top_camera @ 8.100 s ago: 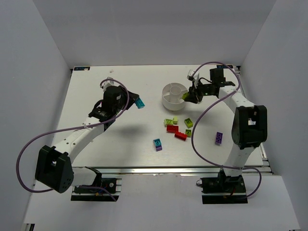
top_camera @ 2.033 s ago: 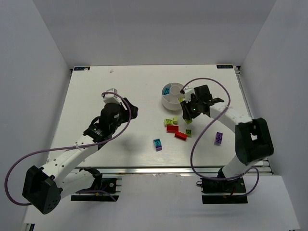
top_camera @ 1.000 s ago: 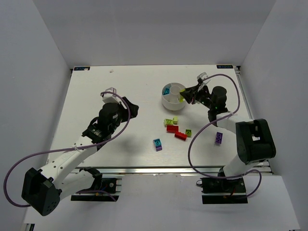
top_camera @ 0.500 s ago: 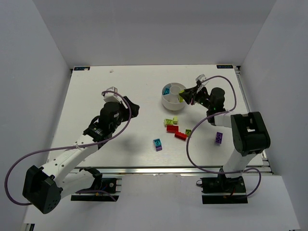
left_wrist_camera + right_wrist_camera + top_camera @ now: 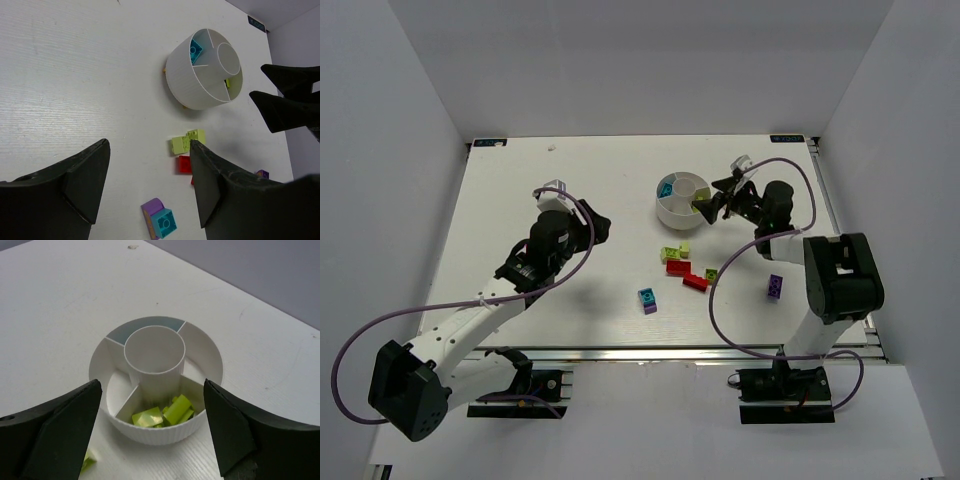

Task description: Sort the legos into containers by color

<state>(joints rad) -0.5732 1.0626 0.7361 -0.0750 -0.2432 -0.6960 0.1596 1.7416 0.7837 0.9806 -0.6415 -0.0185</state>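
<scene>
Hovering just beside the right rim of the dish (image 5: pixel 672 212), the right gripper (image 5: pixel 712 197) has its jaws spread wide with nothing between them. Its wrist view looks at a slant into the wedge nearest the lens, where several lime bricks (image 5: pixel 162 415) lie. A cyan brick (image 5: pixel 195 49) sits in another wedge, at the upper left of the dish in the overhead view. The left gripper (image 5: pixel 148 145) hangs over the middle of the table (image 5: pixel 520 180), jaws likewise released and empty.

Still unsorted below the dish are a lime pair (image 5: pixel 672 252), red bricks (image 5: pixel 678 267), a cyan-and-purple piece (image 5: pixel 647 299) and, at the lower right, a purple brick (image 5: pixel 775 287).

The chief risk looks to be the dish itself. It seems light, and with the spread fingers so close to its wall, a careless swing away could clip the rim and slide or tip it, spilling what is sorted. The lime and red bricks lie touching or nearly so, and a wide-open descent there may scatter the neighbours. The cyan-and-purple piece appears joined, so dropping it whole would mix colours.
</scene>
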